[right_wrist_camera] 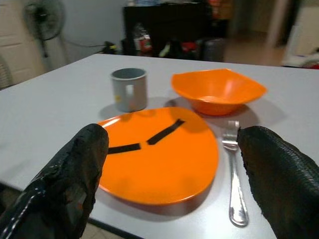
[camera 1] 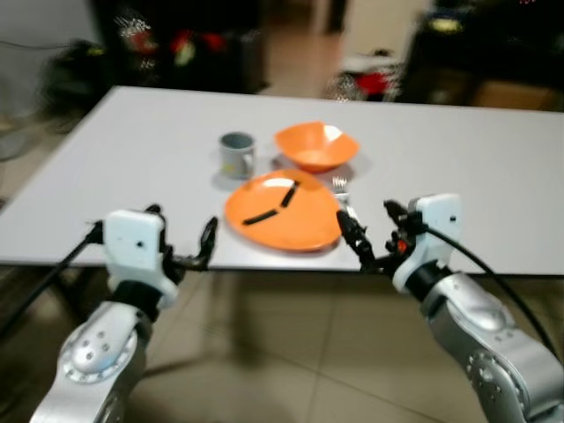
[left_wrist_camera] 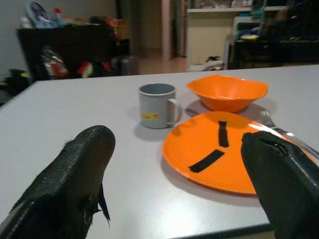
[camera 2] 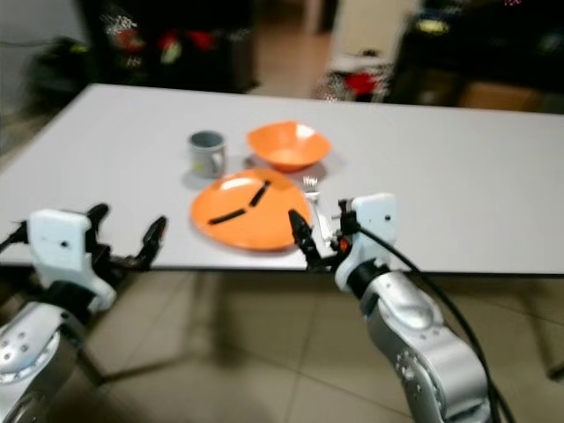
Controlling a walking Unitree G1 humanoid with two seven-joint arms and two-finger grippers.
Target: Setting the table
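An orange plate [camera 1: 300, 225] with two black strips on it lies near the front edge of the white table [camera 1: 132, 141]. Behind it stand an orange bowl [camera 1: 315, 145] and a grey mug [camera 1: 236, 154]. A metal fork [right_wrist_camera: 234, 169] lies just right of the plate. My left gripper [camera 1: 183, 231] hovers open at the table's front edge, left of the plate. My right gripper [camera 1: 372, 227] is open at the edge by the plate's right side, close to the fork. Both hold nothing.
Wide bare tabletop stretches to the left and right of the dishes. Dark shelving with clutter [camera 1: 176, 40] stands behind the table, and a fan [right_wrist_camera: 45, 17] is off to one side. Tiled floor [camera 1: 291, 352] lies below the table edge.
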